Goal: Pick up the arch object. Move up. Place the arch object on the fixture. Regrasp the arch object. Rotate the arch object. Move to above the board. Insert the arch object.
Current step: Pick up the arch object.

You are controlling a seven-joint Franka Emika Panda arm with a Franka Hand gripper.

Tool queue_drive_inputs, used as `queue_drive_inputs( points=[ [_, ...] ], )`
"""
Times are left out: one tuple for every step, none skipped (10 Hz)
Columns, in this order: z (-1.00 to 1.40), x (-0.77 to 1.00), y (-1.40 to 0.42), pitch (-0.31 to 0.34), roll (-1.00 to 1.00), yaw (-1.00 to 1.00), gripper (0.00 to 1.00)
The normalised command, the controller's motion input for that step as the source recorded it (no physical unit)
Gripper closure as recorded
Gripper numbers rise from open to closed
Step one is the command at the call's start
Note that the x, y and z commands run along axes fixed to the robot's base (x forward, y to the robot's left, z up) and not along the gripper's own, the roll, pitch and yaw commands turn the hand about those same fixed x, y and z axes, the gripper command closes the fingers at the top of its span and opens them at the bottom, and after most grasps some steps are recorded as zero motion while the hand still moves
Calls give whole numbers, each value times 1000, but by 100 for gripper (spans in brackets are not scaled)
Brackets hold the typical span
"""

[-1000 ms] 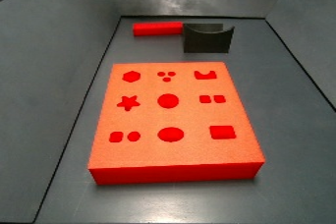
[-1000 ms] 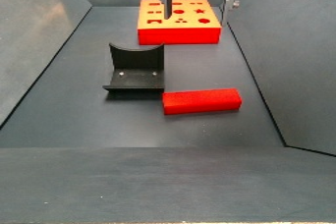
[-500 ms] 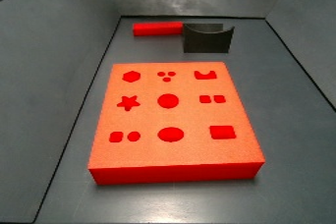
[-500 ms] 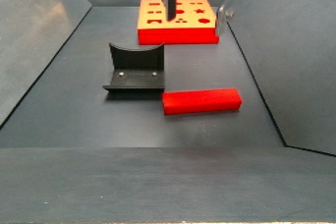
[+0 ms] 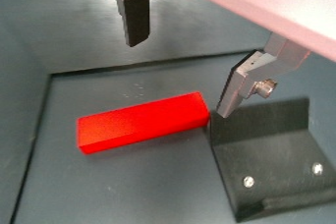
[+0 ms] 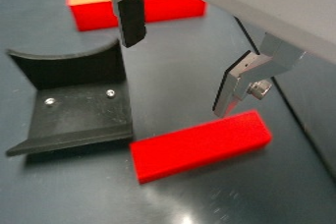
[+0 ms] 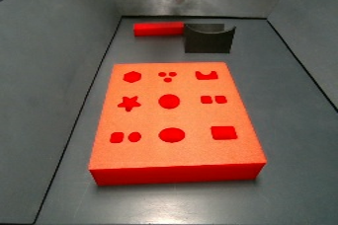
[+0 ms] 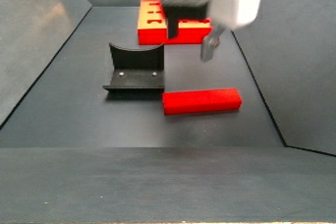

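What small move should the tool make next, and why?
Probably lower straight down over the red bar. The tool hangs above it, open and empty. The bar lies flat on the floor beside the fixture, not yet grasped.

No readable text, label, brand or number on anything.

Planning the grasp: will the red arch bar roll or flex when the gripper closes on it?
Likely neither. The arch object lies on a flat face with square edges, so rolling seems unlikely. It looks solid, probably stiff. The open gripper hovers above it; its smooth sides might slip.
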Motion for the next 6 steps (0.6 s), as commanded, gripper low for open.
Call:
queue_drive_inputs(
  points=[
    [-417,160,111,0,0,-934,0],
    [-391,194,109,-1,0,-931,0],
    [-380,197,109,-6,0,-926,0],
    [-380,203,111,-7,-1,-920,0],
    [-366,220,117,-20,-11,-909,0],
    [-363,220,117,-19,-11,-909,0]
  ],
)
